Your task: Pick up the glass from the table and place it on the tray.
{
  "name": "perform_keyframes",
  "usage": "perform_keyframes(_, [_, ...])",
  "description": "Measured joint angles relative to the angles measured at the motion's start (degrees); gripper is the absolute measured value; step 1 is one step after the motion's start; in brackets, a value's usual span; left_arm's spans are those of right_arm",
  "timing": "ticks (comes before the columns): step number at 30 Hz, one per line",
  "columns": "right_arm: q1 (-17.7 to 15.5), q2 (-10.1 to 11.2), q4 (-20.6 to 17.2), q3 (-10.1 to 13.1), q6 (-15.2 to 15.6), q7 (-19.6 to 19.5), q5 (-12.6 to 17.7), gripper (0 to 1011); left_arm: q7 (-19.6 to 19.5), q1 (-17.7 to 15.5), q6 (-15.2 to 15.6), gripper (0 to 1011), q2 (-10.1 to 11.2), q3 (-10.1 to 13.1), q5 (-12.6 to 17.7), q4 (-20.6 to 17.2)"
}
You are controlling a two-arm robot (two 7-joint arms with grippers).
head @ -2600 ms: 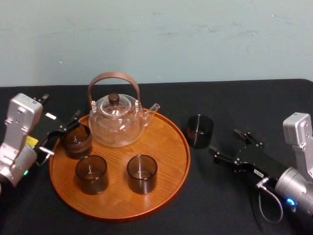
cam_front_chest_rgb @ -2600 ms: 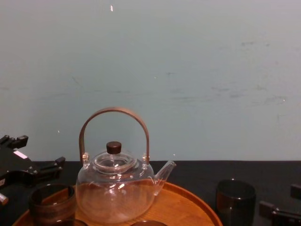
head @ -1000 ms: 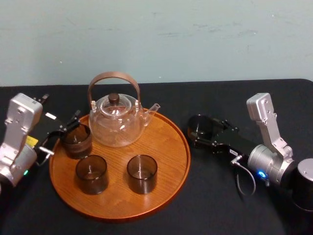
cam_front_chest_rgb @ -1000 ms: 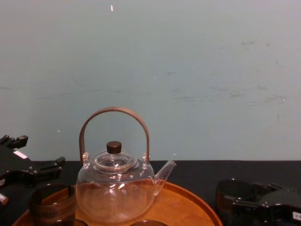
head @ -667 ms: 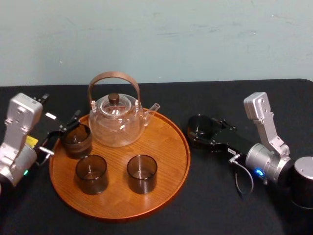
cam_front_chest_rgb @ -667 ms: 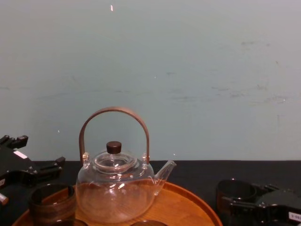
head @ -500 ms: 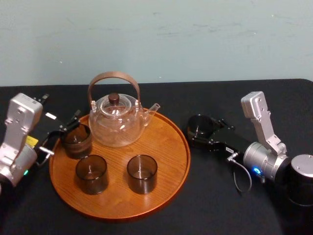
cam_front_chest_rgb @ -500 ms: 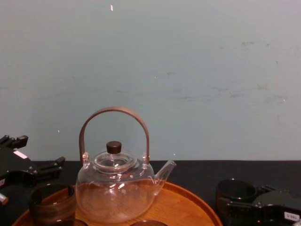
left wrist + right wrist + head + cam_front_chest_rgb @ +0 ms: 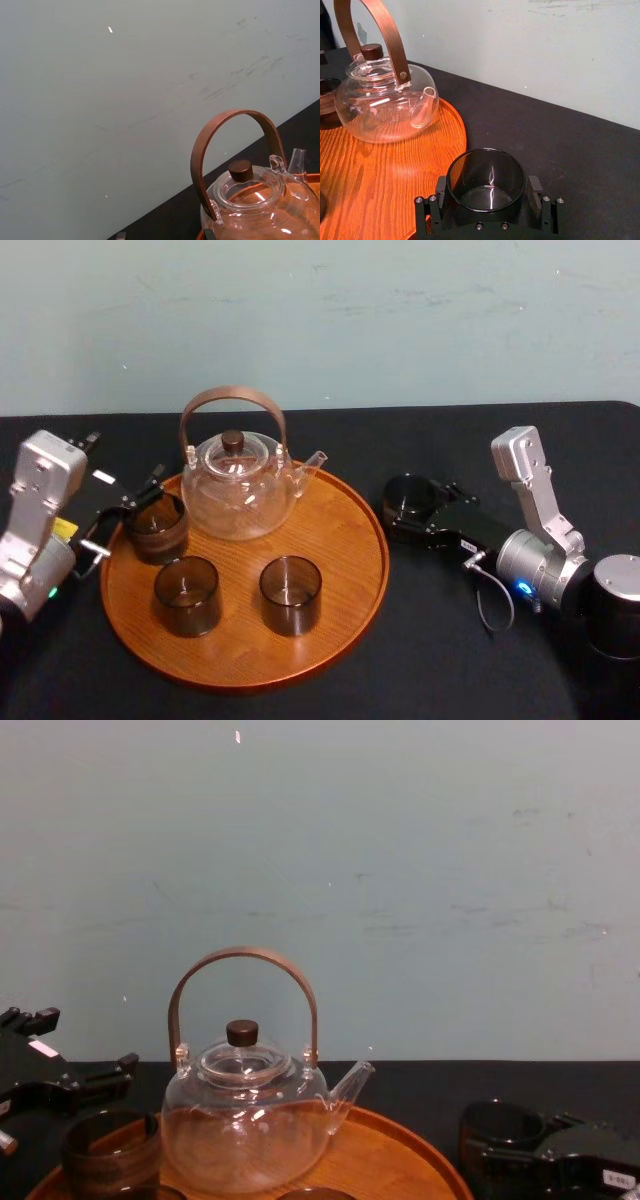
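The left pincer [image 9: 128,510] hangs spread open, holding nothing, at the left rim of the tray [image 9: 340,590], just beside one of three glasses there with a teapot [image 9: 238,490]. To the right, on the bench [image 9: 450,640], the glass [image 9: 408,498] stands between the open jaws of the right pincer [image 9: 414,510]. By my judgement it is not yet gripped; lifting and placing are left.

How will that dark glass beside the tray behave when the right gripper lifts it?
The dark glass looks rigid with smooth, shiny walls, so it may slip in the right gripper pressing its sides. Short, wide and empty, it is probably light and unlikely to tip. Left gripper idles by the tray.
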Motion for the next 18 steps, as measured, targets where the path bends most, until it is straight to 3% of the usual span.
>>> perform_keyframes(7, [-0.06, 0.03, -0.09, 0.04, 0.02, -0.03, 0.04, 904, 0.0, 0.0, 0.0, 1001, 0.0, 0.0, 0.0, 0.0])
perform_keyframes(18, [-0.11, 0.07, -0.17, 0.09, 0.08, -0.08, 0.1, 903, 0.0, 0.0, 0.0, 1001, 0.0, 0.0, 0.0, 0.0])
